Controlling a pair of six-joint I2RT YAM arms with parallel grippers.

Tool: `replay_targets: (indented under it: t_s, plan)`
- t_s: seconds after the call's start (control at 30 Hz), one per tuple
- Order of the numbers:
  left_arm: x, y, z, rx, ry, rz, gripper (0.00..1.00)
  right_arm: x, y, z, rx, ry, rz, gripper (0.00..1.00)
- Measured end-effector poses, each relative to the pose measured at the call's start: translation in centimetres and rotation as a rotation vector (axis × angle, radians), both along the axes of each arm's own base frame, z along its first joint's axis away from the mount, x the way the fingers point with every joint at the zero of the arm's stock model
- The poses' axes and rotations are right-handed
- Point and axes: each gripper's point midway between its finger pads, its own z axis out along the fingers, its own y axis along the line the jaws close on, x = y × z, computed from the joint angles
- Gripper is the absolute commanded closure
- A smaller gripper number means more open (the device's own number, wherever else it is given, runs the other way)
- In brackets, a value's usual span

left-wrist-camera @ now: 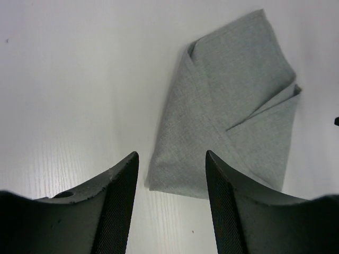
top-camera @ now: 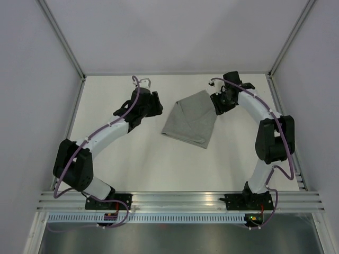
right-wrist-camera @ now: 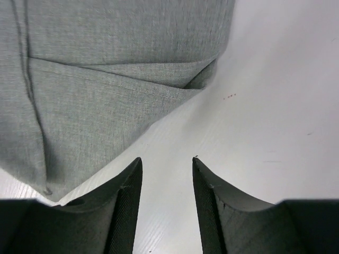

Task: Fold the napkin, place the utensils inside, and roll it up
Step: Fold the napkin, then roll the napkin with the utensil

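The grey napkin [top-camera: 192, 120] lies folded into a rough wedge at the middle of the white table, with overlapping flaps on top. My left gripper [top-camera: 158, 106] is open and empty just left of the napkin's far part. In the left wrist view the napkin [left-wrist-camera: 233, 100] lies ahead, its near corner showing between the gripper [left-wrist-camera: 172, 154] fingertips. My right gripper [top-camera: 217, 105] is open and empty at the napkin's far right corner. In the right wrist view the napkin [right-wrist-camera: 106, 79] fills the upper left, beside the gripper [right-wrist-camera: 167, 160], not between its jaws. No utensils are in view.
White walls and aluminium frame posts [top-camera: 68, 50] enclose the table on three sides. A metal rail [top-camera: 175, 200] carrying both arm bases runs along the near edge. Bare table surface [top-camera: 175, 164] lies between the napkin and the rail.
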Motion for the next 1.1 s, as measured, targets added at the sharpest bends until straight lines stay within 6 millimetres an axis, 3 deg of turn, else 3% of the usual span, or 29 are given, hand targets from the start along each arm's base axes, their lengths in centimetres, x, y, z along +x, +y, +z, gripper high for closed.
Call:
replay_targets:
  t_s: [0.13, 0.23, 0.4, 0.5, 0.6, 0.77, 1.1]
  plan:
    - [-1.4, 0.3, 4.3, -0.041, -0.069, -0.025, 0.41, 0.1, 1.6, 4.1, -0.005, -0.133, 0.093, 0.49]
    - [-2.6, 0.8, 7.1, -0.068, -0.116, -0.036, 0.41, -1.1, 5.4, 5.0, -0.016, -0.186, 0.226, 0.46]
    - [-4.9, 1.8, 11.2, -0.103, -0.188, -0.055, 0.40, -5.9, 12.5, 2.5, -0.042, -0.174, 0.504, 0.36]
    - [-5.9, 2.4, 12.7, -0.112, -0.217, -0.059, 0.40, -8.7, 14.8, 0.4, -0.066, -0.151, 0.622, 0.33]
    - [-6.9, 3.0, 13.8, -0.116, -0.236, -0.061, 0.40, -9.7, 15.8, -0.8, -0.087, -0.151, 0.674, 0.32]
    - [-8.0, 3.7, 14.6, -0.116, -0.249, -0.064, 0.40, -9.6, 16.7, -2.8, -0.110, -0.160, 0.702, 0.30]
    - [-8.6, 4.0, 14.8, -0.107, -0.251, -0.068, 0.40, -9.9, 17.4, -5.8, -0.156, -0.162, 0.734, 0.29]
